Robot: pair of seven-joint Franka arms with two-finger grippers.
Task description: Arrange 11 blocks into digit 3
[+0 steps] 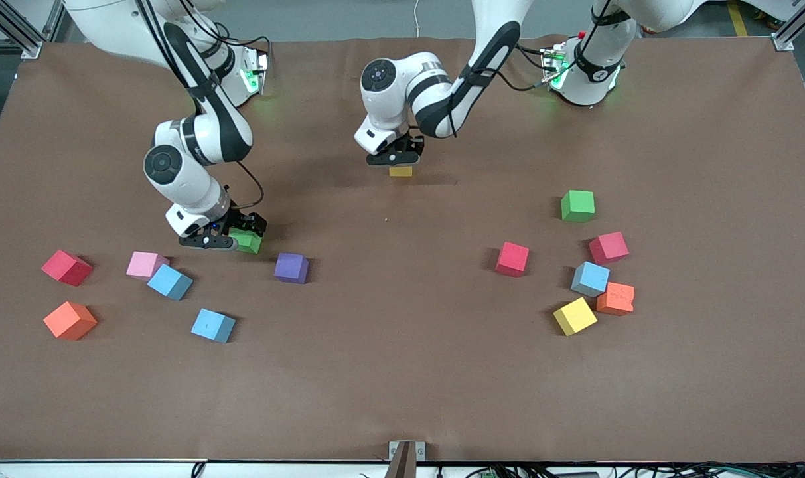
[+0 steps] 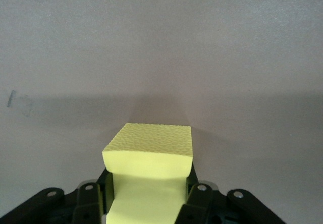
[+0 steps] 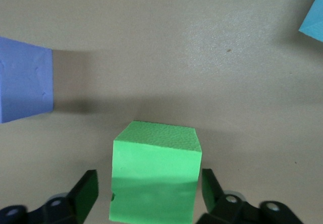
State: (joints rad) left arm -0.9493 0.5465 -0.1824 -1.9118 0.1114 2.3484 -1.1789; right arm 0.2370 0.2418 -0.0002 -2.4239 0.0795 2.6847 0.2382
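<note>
My left gripper (image 1: 399, 163) is shut on a yellow block (image 1: 400, 171), held low at the brown table's middle, toward the robots' bases. In the left wrist view the yellow block (image 2: 151, 148) is squeezed between the fingers (image 2: 198, 199). My right gripper (image 1: 237, 239) is down at the table around a green block (image 1: 249, 243). In the right wrist view its fingers (image 3: 86, 191) stand apart on either side of the green block (image 3: 155, 168), with a gap on each side, so it is open. No digit 3 shows; the other blocks lie loose.
Near the right gripper lie a purple block (image 1: 291, 267), pink (image 1: 143, 263), two light blue (image 1: 170, 281) (image 1: 213, 324), red (image 1: 66, 267) and orange (image 1: 70, 320). At the left arm's end lie green (image 1: 577, 205), red (image 1: 512, 258) (image 1: 608, 247), blue (image 1: 590, 278), orange (image 1: 616, 298) and yellow (image 1: 575, 316).
</note>
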